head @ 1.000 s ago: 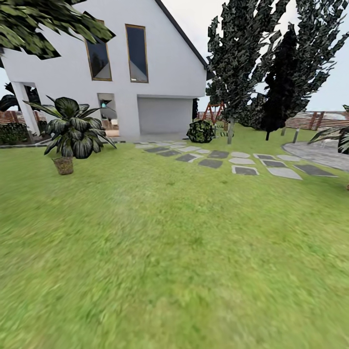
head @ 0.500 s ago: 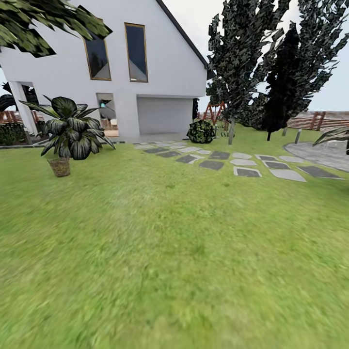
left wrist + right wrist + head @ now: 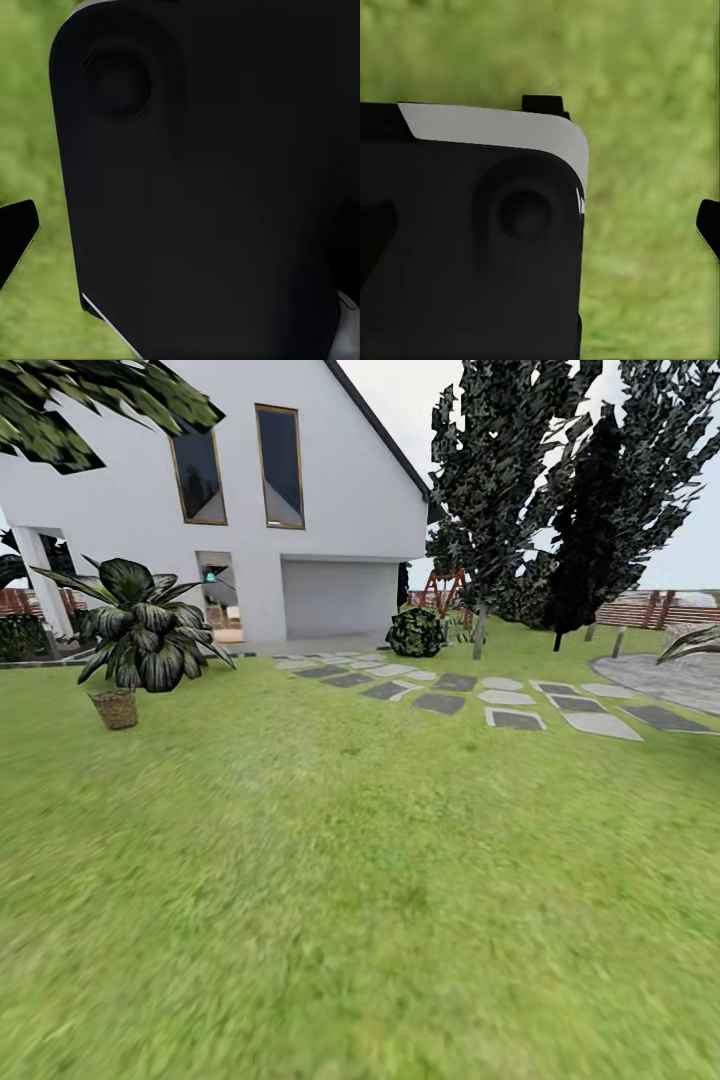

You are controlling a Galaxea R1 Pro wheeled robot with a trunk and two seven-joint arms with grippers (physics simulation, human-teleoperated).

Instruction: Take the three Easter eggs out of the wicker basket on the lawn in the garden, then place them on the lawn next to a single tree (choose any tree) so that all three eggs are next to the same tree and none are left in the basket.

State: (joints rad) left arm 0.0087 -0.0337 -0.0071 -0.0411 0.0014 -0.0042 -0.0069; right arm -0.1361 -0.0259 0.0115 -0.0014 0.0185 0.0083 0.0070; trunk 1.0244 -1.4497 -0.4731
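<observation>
One wicker basket (image 3: 115, 709) sits far left on the lawn (image 3: 360, 880).

Lawn (image 3: 360, 880) fills the foreground. Wicker basket (image 3: 114, 709) sits on the grass far left, just in front of a leafy plant (image 3: 140, 625). House (image 3: 250, 500) stands behind, upper left. Stepping stones (image 3: 470, 698) run from the house twd the right. Bush (image 3: 415, 631) near the house corner; dark trees (image 3: 540, 490) behind it, w/ fence (image 3: 655, 610) at far right.
</observation>
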